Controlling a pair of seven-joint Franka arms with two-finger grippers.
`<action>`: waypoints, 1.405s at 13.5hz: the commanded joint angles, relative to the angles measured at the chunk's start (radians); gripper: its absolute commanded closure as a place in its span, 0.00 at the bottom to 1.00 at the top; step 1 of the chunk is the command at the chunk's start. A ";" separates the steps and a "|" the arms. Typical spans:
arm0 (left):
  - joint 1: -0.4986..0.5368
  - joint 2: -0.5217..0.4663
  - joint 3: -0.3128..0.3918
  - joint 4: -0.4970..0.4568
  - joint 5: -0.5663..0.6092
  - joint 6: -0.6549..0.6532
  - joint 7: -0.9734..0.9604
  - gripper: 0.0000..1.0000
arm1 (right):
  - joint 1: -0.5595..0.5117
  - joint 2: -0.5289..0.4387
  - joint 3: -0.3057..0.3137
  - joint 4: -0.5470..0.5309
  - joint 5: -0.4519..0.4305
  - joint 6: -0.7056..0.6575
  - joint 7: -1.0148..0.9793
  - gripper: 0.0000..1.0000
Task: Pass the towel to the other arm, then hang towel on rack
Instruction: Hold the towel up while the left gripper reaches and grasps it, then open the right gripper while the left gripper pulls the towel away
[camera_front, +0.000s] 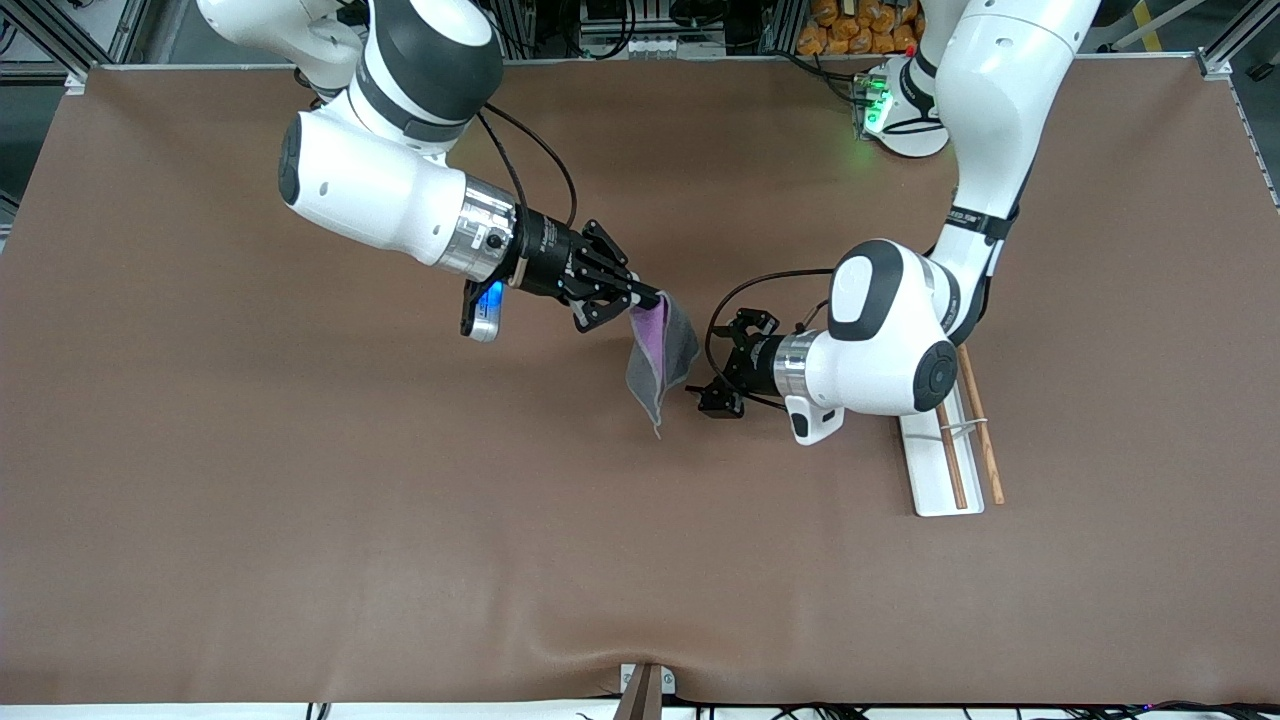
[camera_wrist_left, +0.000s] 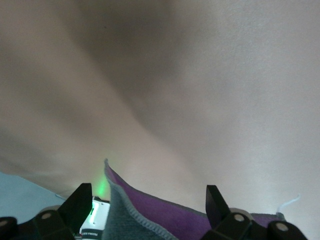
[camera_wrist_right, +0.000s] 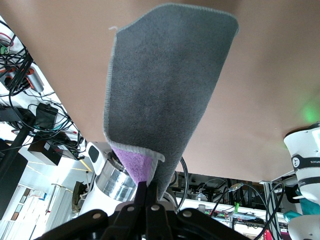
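Note:
The towel (camera_front: 660, 345), grey outside and purple inside, hangs folded in the air over the middle of the table. My right gripper (camera_front: 650, 297) is shut on its upper corner; in the right wrist view the towel (camera_wrist_right: 165, 85) rises from the closed right gripper (camera_wrist_right: 149, 192). My left gripper (camera_front: 722, 362) stands open beside the towel, toward the rack. In the left wrist view the towel's edge (camera_wrist_left: 150, 215) runs from between the spread fingers (camera_wrist_left: 80, 200) of the left gripper (camera_wrist_left: 148, 200) to behind the right-hand finger and out beyond it. The rack (camera_front: 935, 470), a white base with two wooden rods (camera_front: 985, 430), lies partly under the left arm.
A brown mat (camera_front: 300, 500) covers the whole table. A green-lit box (camera_front: 872, 105) sits by the left arm's base. A small wooden piece (camera_front: 640, 690) sticks up at the table edge nearest the front camera.

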 joint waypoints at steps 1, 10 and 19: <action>-0.018 0.007 0.007 0.018 -0.021 0.002 -0.059 0.00 | 0.005 0.013 -0.004 0.024 0.008 -0.006 0.017 1.00; -0.024 -0.022 0.007 0.021 -0.020 -0.017 -0.182 0.45 | 0.003 0.013 -0.004 0.024 0.006 -0.006 0.016 1.00; -0.012 -0.052 0.010 0.026 -0.004 -0.054 -0.168 1.00 | 0.003 0.013 -0.004 0.024 0.008 -0.007 0.017 1.00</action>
